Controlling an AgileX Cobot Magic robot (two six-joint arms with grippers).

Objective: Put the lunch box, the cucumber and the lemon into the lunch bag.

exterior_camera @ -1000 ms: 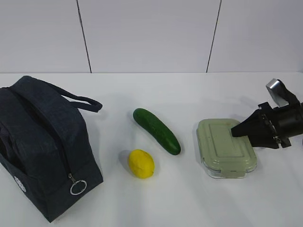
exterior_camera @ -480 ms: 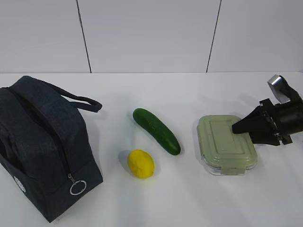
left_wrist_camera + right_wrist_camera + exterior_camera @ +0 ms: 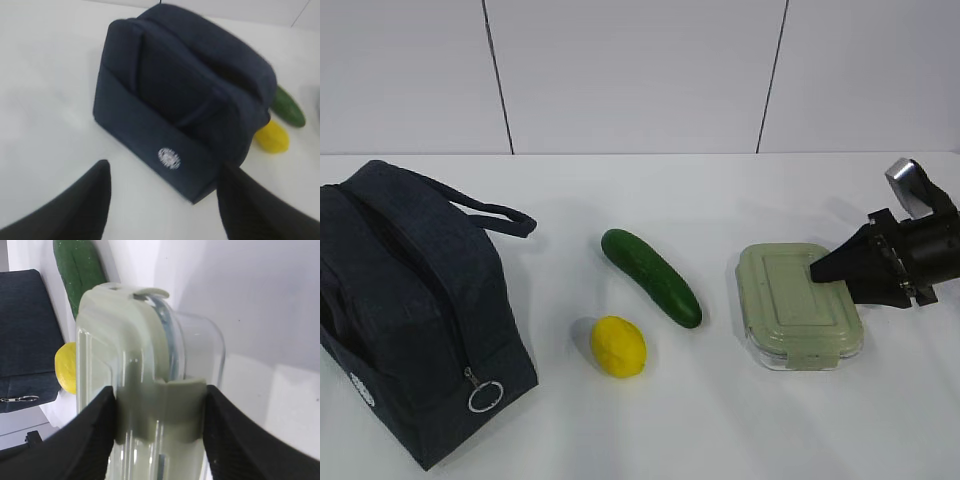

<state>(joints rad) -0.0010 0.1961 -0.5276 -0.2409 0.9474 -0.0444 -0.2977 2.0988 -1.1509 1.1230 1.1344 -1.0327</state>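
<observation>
The lunch box (image 3: 799, 306) is a clear rectangular container with rounded corners and a pale sage-green ribbed lid with snap clips. It is held just above the white tabletop (image 3: 720, 200). The right end effector (image 3: 823, 268) reaches in from the right of the lunch box; in the right wrist view its two dark fingers (image 3: 95, 435) press against opposite sides of the box at a side clip, holding it.

To the left of the lunch box lies the cucumber (image 3: 651, 276), dark green and bumpy, set diagonally. The lemon (image 3: 618, 346), bright yellow and oval, sits just beside the cucumber's near end, apart from it. Well to the left of the lunch box stands the lunch bag (image 3: 410, 310), dark navy, with a loop handle and a silver ring pull (image 3: 484, 396).

The left end effector (image 3: 162, 200) hovers wide apart near the lunch bag, holding nothing.
</observation>
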